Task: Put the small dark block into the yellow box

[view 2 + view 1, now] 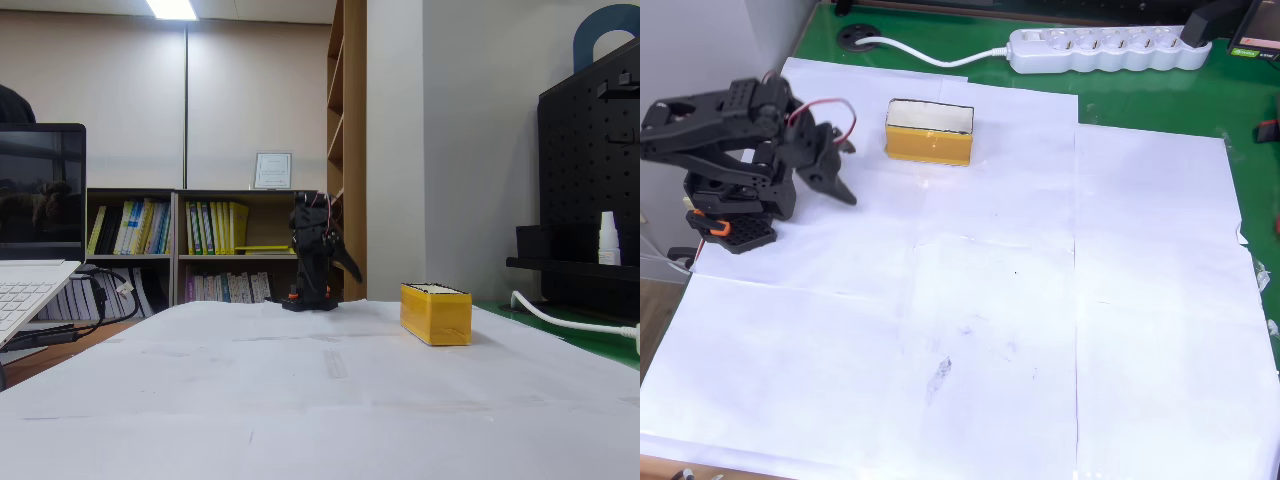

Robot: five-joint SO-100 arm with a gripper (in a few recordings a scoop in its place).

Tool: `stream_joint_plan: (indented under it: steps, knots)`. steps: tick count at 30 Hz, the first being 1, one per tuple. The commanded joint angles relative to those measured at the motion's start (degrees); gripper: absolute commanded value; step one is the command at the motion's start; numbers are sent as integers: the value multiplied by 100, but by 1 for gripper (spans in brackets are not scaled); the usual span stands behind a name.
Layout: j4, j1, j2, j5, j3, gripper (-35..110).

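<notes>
The yellow box [929, 143] stands on the white paper at the upper middle of the overhead view, long side toward the camera, its pale inside showing at the top. In the fixed view the yellow box [435, 313] sits right of centre. The small dark block is hidden or out of view. My black arm is folded up at the left, and its gripper [845, 192] points down and right, a short way left of the box, with nothing in it. In the fixed view the gripper [352, 270] shows one jaw sticking out to the right, so it looks open.
White paper sheets [990, 320] cover the green table. A white power strip [1105, 48] with its cable lies along the far edge. In the fixed view a laptop [35, 230] stands at the left and a black pegboard [590, 190] at the right.
</notes>
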State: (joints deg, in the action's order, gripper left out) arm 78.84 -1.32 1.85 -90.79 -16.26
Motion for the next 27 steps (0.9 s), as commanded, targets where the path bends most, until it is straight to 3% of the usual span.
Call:
stream_joint_plan:
  steps: [1, 3, 6, 7, 17, 27]
  knots:
    - [0, 62, 606, -88, 404, 40]
    - [9, 141, 844, -97, 738, 39]
    - [-88, 229, 844, -114, 1020, 16]
    - [-26, 229, 844, -97, 1020, 15]
    - [703, 229, 861, 0, 1028, 15]
    - [721, 281, 870, 97, 1028, 15]
